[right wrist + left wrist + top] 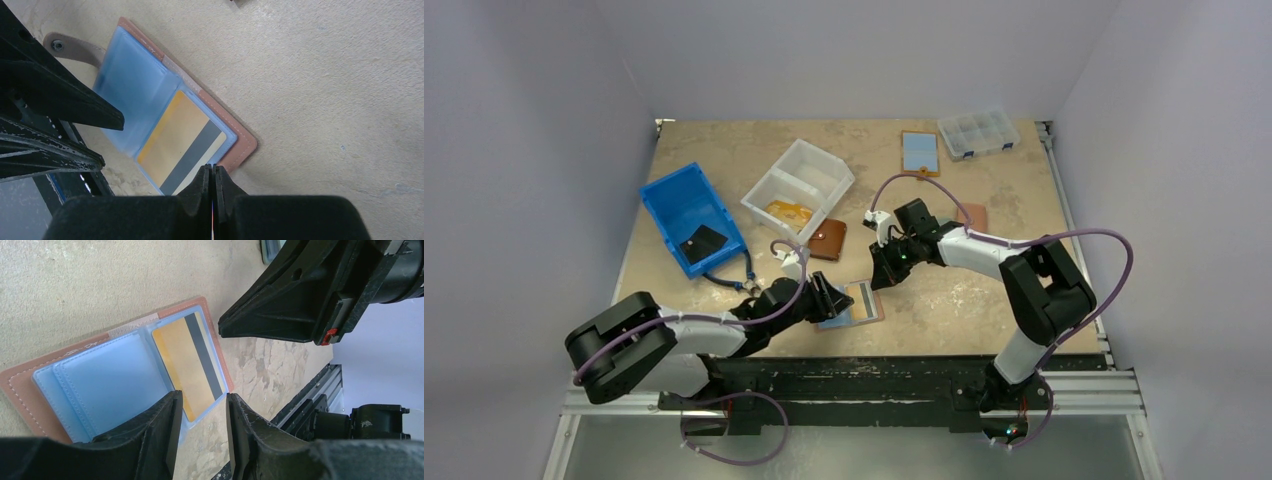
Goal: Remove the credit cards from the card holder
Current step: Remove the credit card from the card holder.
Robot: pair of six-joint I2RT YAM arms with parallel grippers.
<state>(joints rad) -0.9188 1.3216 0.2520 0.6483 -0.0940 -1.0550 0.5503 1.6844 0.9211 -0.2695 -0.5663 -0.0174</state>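
Holder [860, 303] lies open and flat on the tabletop [944, 300] near its front edge, between the two arms. Its tan leather rim frames light-blue plastic sleeves [100, 385]. One sleeve holds a gold card [185, 370] with a dark stripe along one long side, seen in the right wrist view too [175, 145]. I cannot tell whether the other sleeves hold cards.

The left gripper [202, 400] sits low at one edge of the holder with its jaws parted. One finger [160, 435] lies over the blue sleeves, and the gold card's corner and a bit of bare tabletop show in the gap. Nothing is clamped.

The right gripper [212, 167] has its jaws pressed together, tips at the edge of the holder by the striped end of the card. A hair-thin coloured line runs between the fingers; what it is I cannot tell. From above, it [886, 275] stands just behind the holder, facing the left gripper [829, 298].

Farther back stand a blue bin [686, 205], a white bin [809, 170], a brown wallet [828, 240] and a clear box [978, 133].
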